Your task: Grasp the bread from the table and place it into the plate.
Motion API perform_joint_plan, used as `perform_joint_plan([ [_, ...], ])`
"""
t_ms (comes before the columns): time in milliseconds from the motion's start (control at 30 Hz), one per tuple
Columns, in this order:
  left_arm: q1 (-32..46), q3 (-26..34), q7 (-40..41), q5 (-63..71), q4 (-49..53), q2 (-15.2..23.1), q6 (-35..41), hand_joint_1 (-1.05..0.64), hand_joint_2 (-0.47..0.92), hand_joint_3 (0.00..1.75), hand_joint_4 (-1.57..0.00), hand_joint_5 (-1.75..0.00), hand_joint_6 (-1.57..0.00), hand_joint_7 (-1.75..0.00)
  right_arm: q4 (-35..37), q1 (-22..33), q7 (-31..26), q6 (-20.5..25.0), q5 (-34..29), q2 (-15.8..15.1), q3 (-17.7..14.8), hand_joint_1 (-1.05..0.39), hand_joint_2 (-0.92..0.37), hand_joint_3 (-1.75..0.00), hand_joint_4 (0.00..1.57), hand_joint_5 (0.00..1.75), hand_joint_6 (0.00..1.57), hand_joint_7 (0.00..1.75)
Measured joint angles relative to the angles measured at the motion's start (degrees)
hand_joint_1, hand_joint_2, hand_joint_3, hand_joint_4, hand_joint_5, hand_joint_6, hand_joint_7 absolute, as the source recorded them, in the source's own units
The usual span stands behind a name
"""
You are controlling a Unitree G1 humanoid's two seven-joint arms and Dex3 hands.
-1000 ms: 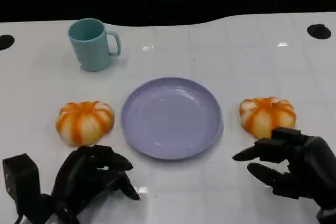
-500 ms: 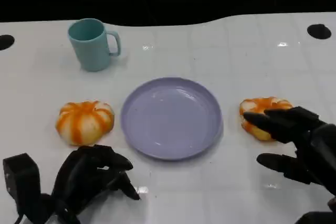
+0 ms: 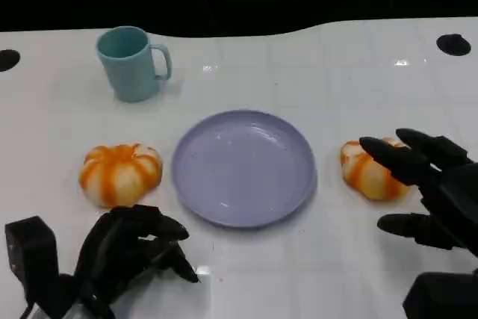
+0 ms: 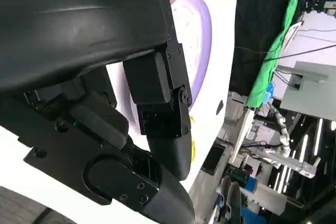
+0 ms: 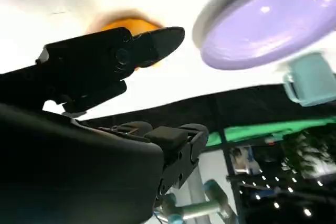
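Two orange-and-white striped breads lie on the white table beside a lilac plate: the left bread and the right bread. My right hand hovers at the right bread with fingers spread. Its upper fingers reach over the bread's right side and its thumb lies nearer me, holding nothing. The right wrist view shows a fingertip in front of that bread, with the plate beyond. My left hand hovers low over the table near me, below the left bread, fingers curled in on nothing.
A teal mug stands at the back left, and it appears past the plate as the mug in the right wrist view. Two black round holes mark the table's far corners. The table's dark far edge runs along the back.
My right hand has moved forward from the near side of the right bread, and its fingers now reach over it. The left hand and both breads have stayed put.
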Motion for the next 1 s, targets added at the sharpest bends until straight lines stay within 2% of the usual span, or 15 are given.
perform_joint_plan([
  [200,-0.3,0.2,0.0,0.0,0.7,0.0,-0.3,-1.05,0.71,0.00,-1.57,-0.59,-1.57,-0.21,2.1,-4.5,0.8,4.1,-4.1,-0.5,2.1,-0.57,-0.84,0.00,0.01,0.24,0.21,0.00],
  [600,-0.7,0.3,0.0,0.0,1.0,-0.1,-0.9,-1.05,0.72,0.00,-1.57,-0.59,-1.57,-0.21,17.4,-15.4,-2.4,7.4,-8.9,-0.3,9.0,-0.56,-0.83,0.00,0.01,0.33,0.23,0.01],
  [1000,-0.6,0.2,0.0,0.0,0.8,-0.2,-1.1,-1.05,0.72,0.00,-1.57,-0.59,-1.57,-0.21,33.4,-23.3,-6.4,9.1,-10.6,3.1,16.2,-0.49,-0.80,0.00,0.03,0.35,0.25,0.00],
])
